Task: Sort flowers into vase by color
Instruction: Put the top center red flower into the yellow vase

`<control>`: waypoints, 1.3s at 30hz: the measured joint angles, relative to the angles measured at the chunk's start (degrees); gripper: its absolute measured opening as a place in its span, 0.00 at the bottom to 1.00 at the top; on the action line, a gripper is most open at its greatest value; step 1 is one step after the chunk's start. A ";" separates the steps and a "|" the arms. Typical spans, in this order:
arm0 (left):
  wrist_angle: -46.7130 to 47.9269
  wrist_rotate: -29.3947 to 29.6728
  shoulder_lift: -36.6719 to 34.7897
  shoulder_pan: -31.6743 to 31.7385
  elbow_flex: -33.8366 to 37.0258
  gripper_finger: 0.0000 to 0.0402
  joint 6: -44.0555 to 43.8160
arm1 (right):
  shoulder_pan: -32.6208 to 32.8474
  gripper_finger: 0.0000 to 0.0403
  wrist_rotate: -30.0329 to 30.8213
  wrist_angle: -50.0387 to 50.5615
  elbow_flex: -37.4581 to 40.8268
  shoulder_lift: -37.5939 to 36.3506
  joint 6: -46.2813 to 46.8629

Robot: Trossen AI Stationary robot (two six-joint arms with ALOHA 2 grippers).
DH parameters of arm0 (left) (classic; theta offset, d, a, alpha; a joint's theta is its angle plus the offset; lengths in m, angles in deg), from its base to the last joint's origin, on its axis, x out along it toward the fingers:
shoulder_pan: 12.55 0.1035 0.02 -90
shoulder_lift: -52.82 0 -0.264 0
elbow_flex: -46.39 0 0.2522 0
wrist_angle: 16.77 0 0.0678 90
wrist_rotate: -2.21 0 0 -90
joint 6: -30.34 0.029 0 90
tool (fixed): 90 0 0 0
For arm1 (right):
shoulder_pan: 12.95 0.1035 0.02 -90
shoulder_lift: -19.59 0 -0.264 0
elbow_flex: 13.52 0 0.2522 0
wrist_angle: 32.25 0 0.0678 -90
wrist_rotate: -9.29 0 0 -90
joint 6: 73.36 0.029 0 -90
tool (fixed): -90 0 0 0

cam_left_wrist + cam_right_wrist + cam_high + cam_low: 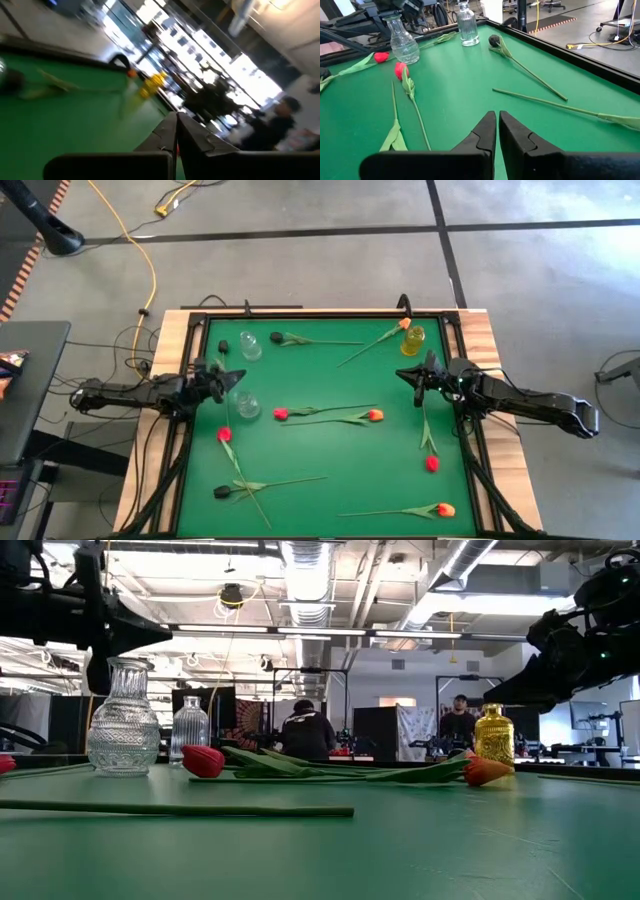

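green table (330, 470), claws (both shut) empty

Overhead, table-level and wrist cameras share the table (330, 480).

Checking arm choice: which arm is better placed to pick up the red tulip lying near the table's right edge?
Right. Its end effector hovers just above that red tulip's stem; the left end effector sits across the table by the clear vases.
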 joint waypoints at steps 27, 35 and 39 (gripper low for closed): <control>9.20 -2.46 17.78 6.73 -27.34 0.01 34.22 | 13.07 0.12 3.72 16.89 -41.43 36.70 -4.37; 22.50 -9.26 25.35 7.76 -35.57 0.18 39.97 | 18.97 0.14 6.14 25.98 -60.79 61.52 -3.36; 25.36 -9.66 27.67 7.75 -36.17 0.32 39.95 | 20.64 0.18 6.05 35.07 -71.25 72.09 -1.34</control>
